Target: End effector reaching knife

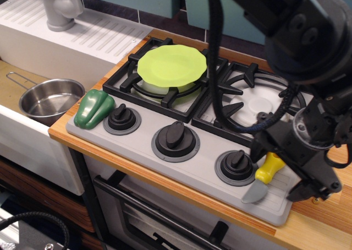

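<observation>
Single view, from above the stove's front right corner.

Knife (264, 175) lying flat on the grey front panel of the stove (181, 164), at its right end, just right of the right-hand knob (236, 164). Yellow handle pointing up and back, grey blade pointing toward the stove's front edge. Out in the open, so easy to come at from above.

End effector (286, 164) low over that corner, spread wide: one dark finger (258, 145) at the handle's left, close by the knob, the other (316, 186) well off to the right near the panel's edge. Handle between the two fingers, apparently already nudged a little; contact hard to judge under the arm's bulk. Straddling pose probably chosen to close across the chunky handle rather than the thin blade.

Elsewhere, clear of the reach: green plate (171, 65) on the back-left burner, green pepper (93, 108) at the panel's left end, steel pot (49, 98) in the sink beside the wooden worktop (324, 217).

Reach judged nearly done; a small drop and a squeeze likely remaining. Risk: left finger catching the knob.
</observation>
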`<move>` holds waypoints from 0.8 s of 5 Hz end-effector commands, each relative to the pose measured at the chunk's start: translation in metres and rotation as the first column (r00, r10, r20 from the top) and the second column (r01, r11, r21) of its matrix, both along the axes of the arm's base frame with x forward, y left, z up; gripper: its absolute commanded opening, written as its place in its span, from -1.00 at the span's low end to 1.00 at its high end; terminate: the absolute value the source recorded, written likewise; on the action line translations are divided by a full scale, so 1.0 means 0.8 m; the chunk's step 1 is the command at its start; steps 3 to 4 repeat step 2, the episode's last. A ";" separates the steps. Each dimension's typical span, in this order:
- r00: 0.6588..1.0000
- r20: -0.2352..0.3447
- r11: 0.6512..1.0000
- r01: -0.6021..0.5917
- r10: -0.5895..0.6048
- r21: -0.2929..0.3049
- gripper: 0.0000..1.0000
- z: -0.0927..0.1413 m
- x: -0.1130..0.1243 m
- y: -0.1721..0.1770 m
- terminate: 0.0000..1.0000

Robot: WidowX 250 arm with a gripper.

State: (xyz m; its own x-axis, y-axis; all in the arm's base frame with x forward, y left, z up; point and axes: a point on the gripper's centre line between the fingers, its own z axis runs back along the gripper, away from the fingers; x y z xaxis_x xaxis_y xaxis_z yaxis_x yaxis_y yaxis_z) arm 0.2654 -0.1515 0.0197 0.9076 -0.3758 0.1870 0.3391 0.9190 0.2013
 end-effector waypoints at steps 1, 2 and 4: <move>0.996 0.054 0.997 0.071 -0.068 -0.042 1.00 -0.023 0.027 0.004 -1.00; 0.997 0.045 0.997 0.066 -0.064 -0.045 1.00 -0.021 0.027 0.004 1.00; 0.997 0.045 0.997 0.066 -0.064 -0.045 1.00 -0.021 0.027 0.004 1.00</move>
